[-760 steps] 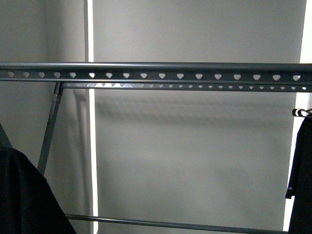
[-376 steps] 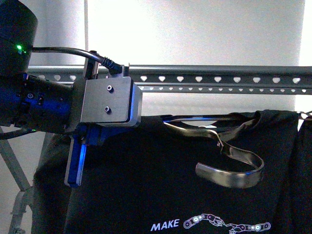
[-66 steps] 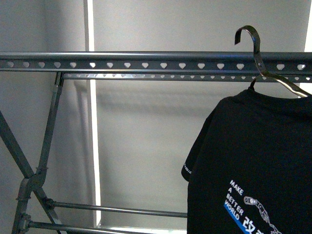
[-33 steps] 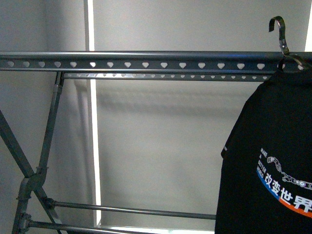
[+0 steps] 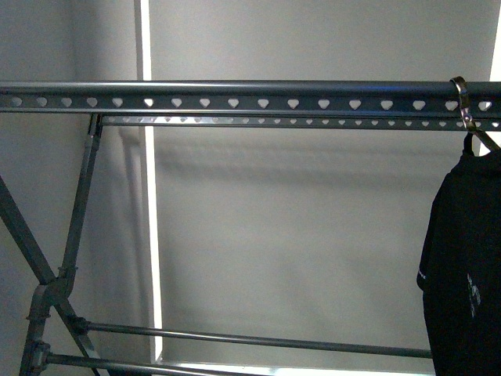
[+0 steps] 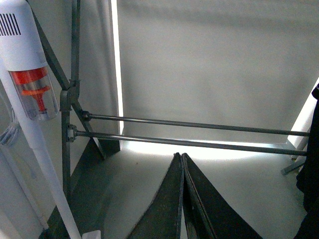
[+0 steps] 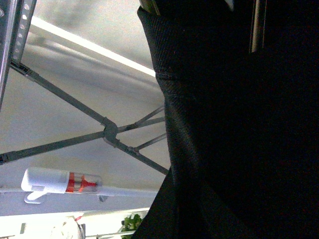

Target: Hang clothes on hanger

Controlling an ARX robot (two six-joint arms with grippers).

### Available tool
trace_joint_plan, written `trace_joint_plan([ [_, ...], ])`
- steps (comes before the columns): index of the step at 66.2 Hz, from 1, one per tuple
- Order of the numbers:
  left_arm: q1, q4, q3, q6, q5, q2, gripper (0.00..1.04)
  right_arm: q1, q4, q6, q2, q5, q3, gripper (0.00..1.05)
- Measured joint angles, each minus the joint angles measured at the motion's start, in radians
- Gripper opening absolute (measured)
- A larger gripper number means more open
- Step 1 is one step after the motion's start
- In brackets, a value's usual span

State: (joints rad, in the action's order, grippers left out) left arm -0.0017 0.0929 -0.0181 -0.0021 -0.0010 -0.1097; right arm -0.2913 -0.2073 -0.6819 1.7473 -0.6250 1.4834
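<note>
- The black T-shirt [image 5: 463,266] hangs at the far right end of the dark rack [image 5: 235,102]; its shiny hook [image 5: 462,98] sits over the top rail, so the hanging step looks all but done
- From the right wrist, black cloth [image 7: 239,129] fills about the right half of the view; the right fingers are hidden, and I cannot tell whether they clutch the shirt or have let go
- The left fingers [image 6: 182,199] are pressed together on nothing, low down, pointing at the rack's lower bars [image 6: 189,134]
- A white and orange vacuum [image 6: 27,74] leans beside the crossed legs
- Next, I'd judge, the right arm must let go cleanly and back away without dragging the hook off the rail
</note>
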Motion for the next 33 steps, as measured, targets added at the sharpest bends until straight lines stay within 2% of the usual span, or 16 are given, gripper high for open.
trace_joint_plan([
  [3,0.000,-0.073,0.000,0.000,0.000,0.066,0.04,0.001,0.002,0.000,0.000,0.000,-0.001,0.04],
  [12,0.000,-0.089,0.000,0.000,0.000,0.103,0.04,0.004,0.022,0.016,0.000,0.002,-0.024,0.04],
  [23,0.000,-0.090,0.000,0.000,0.000,0.105,0.04,0.019,0.092,0.131,-0.017,0.051,-0.117,0.45],
  [33,0.000,-0.090,0.000,0.000,0.000,0.105,0.04,0.035,0.266,0.228,-0.124,0.158,-0.311,0.73],
])
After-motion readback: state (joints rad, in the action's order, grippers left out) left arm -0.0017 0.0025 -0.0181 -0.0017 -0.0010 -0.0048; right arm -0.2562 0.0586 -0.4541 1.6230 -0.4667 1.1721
